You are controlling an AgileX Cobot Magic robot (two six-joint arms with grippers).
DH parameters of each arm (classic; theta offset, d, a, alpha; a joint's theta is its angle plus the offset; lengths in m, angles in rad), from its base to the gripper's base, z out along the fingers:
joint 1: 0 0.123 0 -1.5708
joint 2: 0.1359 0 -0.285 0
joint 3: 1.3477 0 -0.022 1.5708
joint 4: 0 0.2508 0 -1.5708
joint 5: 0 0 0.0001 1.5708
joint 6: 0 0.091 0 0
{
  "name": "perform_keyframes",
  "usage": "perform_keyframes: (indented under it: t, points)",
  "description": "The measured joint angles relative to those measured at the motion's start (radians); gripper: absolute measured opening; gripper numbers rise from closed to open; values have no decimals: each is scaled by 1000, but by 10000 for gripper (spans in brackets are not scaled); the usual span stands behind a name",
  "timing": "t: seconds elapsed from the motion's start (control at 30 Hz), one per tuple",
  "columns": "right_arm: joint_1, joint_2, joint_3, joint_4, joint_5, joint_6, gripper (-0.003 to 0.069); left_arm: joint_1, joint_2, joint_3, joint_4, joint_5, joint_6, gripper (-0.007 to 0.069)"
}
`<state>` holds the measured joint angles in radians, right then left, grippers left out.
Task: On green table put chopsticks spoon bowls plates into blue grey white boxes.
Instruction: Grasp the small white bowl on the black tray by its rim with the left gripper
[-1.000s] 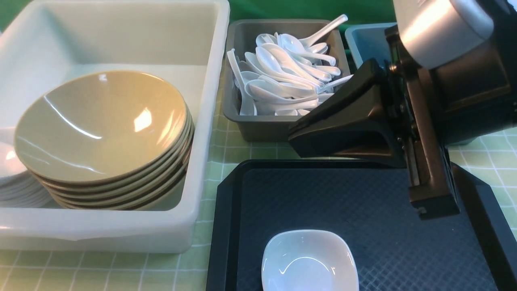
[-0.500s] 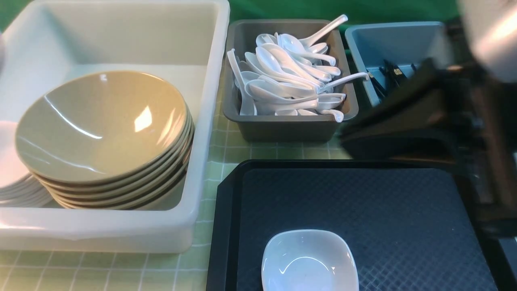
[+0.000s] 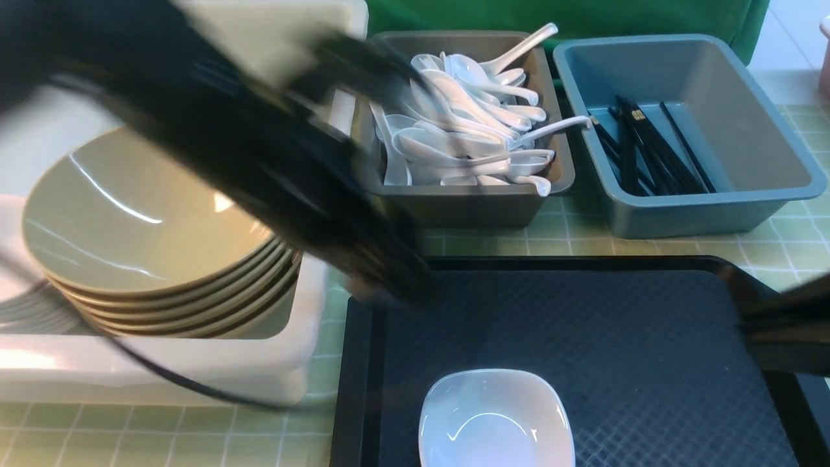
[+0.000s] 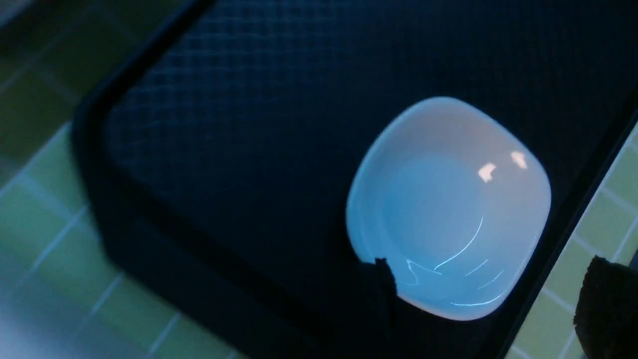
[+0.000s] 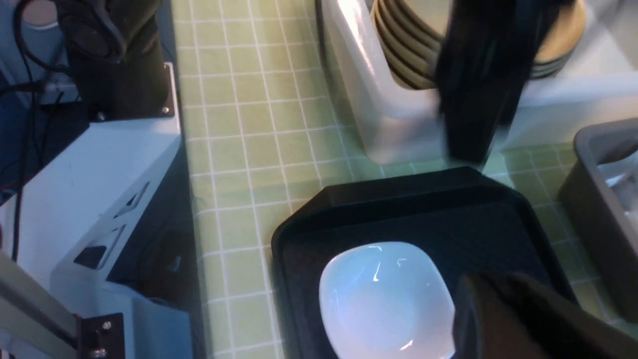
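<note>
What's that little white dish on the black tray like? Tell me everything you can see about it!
The small glossy white dish is square with rounded corners and shallow, with a round dip in the middle. It looks like smooth glazed ceramic, shiny with light streaks. It is empty and sits upright on the black textured tray, near the tray's front edge, left of its middle. Only the tray seems to touch it.
</note>
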<state>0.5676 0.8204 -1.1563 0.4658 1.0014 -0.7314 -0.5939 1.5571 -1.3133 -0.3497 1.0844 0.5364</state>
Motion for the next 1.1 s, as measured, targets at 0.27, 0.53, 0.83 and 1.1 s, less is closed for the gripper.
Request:
perform_keyframes:
  t: [0.27, 0.53, 0.83, 1.1]
  points:
    - [0, -36, 0, 0, 5, 0, 61, -157, 279, -101, 209, -29, 142, 409]
    - [0, -37, 0, -9, 26, 0, 68, -164, 461, -136, 239, -79, 158, 393]
    - [1, -39, 1, -34, 16, 0, 71, -118, 499, -156, 85, 106, 210, 62]
    - [1, -39, 41, -33, -94, 0, 76, 56, 385, -179, -95, 122, 210, 15]
